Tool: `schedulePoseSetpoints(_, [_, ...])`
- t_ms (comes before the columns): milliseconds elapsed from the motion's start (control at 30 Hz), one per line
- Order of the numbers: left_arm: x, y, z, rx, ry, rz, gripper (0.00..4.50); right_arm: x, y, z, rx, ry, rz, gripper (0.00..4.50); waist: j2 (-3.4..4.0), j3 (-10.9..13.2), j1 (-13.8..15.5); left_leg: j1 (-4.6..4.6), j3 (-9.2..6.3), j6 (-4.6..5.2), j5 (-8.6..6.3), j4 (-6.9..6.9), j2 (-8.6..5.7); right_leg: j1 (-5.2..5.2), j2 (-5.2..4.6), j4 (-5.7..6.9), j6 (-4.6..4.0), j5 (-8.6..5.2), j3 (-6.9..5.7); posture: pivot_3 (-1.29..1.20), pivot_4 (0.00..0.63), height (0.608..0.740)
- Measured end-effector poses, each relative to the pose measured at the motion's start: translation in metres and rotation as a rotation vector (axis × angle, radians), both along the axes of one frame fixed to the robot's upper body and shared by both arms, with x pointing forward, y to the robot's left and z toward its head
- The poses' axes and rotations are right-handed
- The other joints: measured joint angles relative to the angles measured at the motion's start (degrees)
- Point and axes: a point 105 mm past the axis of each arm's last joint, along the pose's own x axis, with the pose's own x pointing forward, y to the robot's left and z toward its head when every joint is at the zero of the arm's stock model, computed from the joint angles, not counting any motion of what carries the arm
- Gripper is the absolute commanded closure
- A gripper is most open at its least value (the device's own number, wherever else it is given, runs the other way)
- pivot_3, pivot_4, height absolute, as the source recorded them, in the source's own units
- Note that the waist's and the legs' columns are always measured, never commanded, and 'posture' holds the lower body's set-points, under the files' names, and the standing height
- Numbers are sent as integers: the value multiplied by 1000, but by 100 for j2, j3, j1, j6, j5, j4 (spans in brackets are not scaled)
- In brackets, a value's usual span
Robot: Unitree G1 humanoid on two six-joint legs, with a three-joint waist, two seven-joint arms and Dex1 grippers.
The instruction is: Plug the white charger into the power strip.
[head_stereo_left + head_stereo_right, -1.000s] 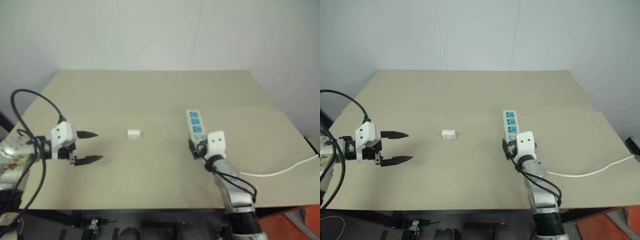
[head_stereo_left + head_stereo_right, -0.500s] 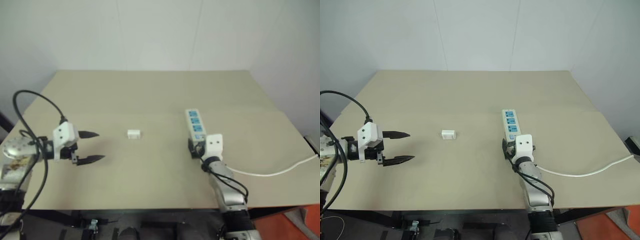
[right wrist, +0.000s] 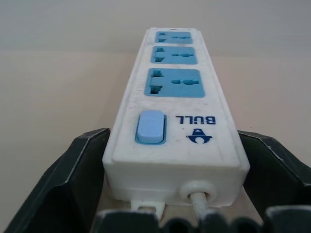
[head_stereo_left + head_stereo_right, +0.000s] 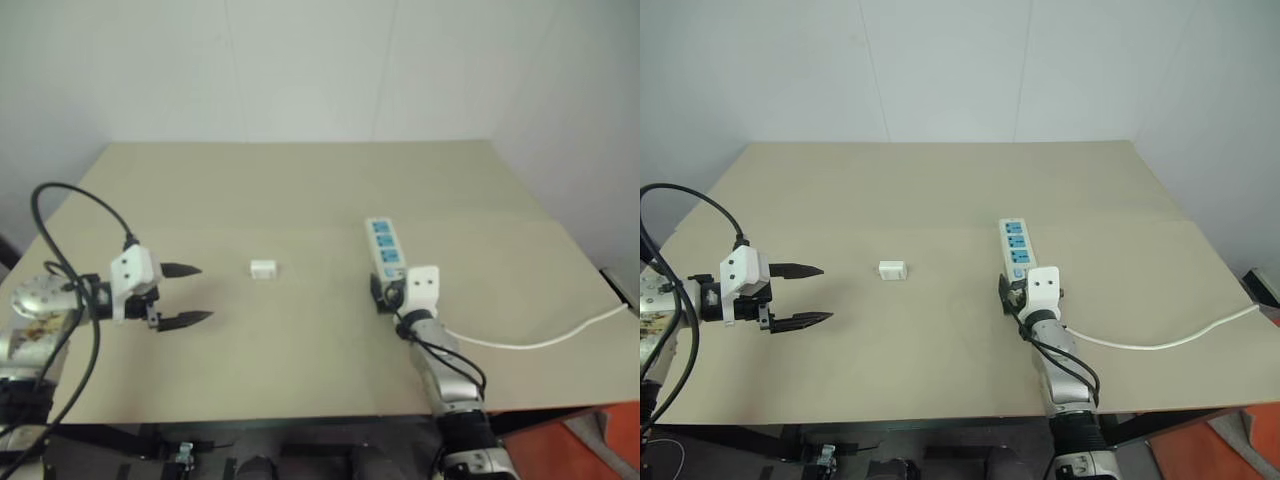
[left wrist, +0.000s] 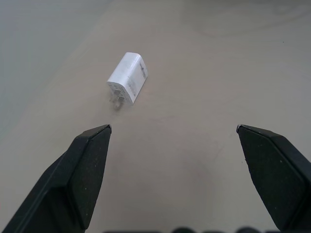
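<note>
My left gripper (image 4: 197, 294) hangs spread wide at nine o'clock of the white charger (image 4: 263, 269); my right gripper (image 4: 385, 293) meets the power strip (image 4: 386, 248) at its six o'clock end.

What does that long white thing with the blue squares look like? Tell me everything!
The power strip is a long white plastic bar lying flat on the tan table. It has three blue sockets in a row, all free, then a pale blue switch beside the printed word BULL. A thin white cord leaves its near end and trails off toward the table's right edge. The right pincer has a black finger on each side of that near end.
</note>
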Motion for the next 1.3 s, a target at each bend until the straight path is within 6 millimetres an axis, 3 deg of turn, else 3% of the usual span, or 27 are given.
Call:
schedulePoseSetpoints(33, [0,-1,1,1,-3,-2,0,0,1,0,-2,-1,9,1111,-2,-1,-13,0,0,0,0,0,0,0,0,0,0,0,0,0,150,740])
schedulePoseSetpoints(200, [2,-5,4,-4,-16,-7,0,0,2,0,-3,-1,15,1107,-4,-2,-20,0,-1,0,0,0,0,1,0,0,0,0,-1,0,150,740])
schedulePoseSetpoints(267, [13,-12,8,-2,-30,17,0,1,0,-1,-10,1,15,1107,-7,-4,-7,-1,-6,0,0,4,-2,3,0,2,1,0,-4,0,150,740])
schedulePoseSetpoints(367, [44,-37,32,59,-78,51,0,2,-2,-3,-22,9,18,1107,-29,-16,61,-1,-22,-1,3,20,-6,15,4,4,12,-3,-16,0,150,740])
schedulePoseSetpoints(467, [58,-61,57,180,-86,-45,0,4,0,-1,-30,5,44,1107,-28,-16,15,0,-17,-1,3,16,-8,13,5,-2,12,-2,-7,0,150,740])
schedulePoseSetpoints(600, [81,-93,72,310,-2,-113,0,8,0,0,-51,3,71,1107,-26,-16,-28,-5,-17,-1,3,12,-10,9,7,-5,12,-3,-5,0,150,740])
schedulePoseSetpoints(833, [105,-126,63,531,160,-122,0,10,0,0,-55,6,77,1107,-27,-15,-37,-6,-17,0,3,9,-11,6,9,-5,46,-23,-2,0,150,740])
schedulePoseSetpoints(1000, [107,-147,51,620,200,-198,0,10,0,0,-54,7,76,1107,-27,-15,-38,-6,-17,0,3,9,-11,6,9,-3,47,-23,1,0,150,740])
schedulePoseSetpoints(1300, [107,-144,12,787,276,-226,0,10,2,-1,-41,8,61,1107,-28,-14,-26,-10,-19,0,3,11,-13,5,9,-2,50,-23,2,0,150,740])
